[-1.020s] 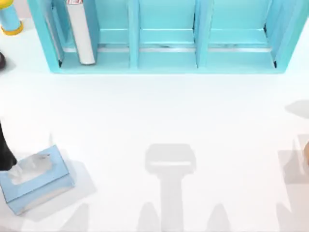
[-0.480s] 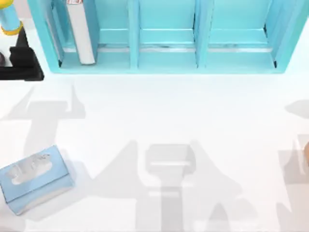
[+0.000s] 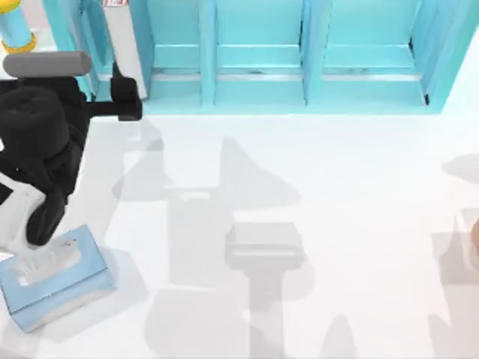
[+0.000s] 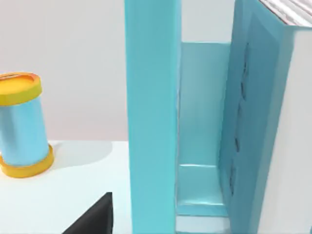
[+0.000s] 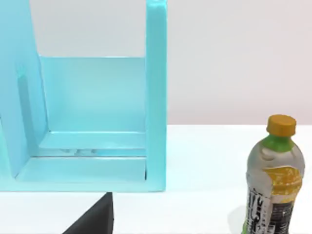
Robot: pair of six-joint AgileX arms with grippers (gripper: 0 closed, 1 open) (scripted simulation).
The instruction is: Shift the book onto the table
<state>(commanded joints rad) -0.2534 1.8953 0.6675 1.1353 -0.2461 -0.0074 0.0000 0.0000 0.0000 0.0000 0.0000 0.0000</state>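
Note:
The book [image 3: 123,45] stands upright in the left bay of the teal shelf unit [image 3: 258,90], white spine toward the front. In the left wrist view the book [image 4: 273,122] sits just past the shelf's left wall [image 4: 152,122]. My left gripper [image 3: 111,97] is open and holds nothing. It hovers at the front of that left bay, close to the book's lower end. The white table [image 3: 337,187] stretches out in front of the shelf. My right arm is parked off the right side.
A light-blue tissue box [image 3: 52,280] lies at the front left, under the left arm. A blue can with yellow rims [image 3: 15,30] stands left of the shelf. A green bottle [image 5: 273,175] with a yellow cap stands to the right of the shelf.
My left arm has swung from beside the tissue box up toward the shelf, and its gripper now sits at the left bay in front of the book. The book has not moved.

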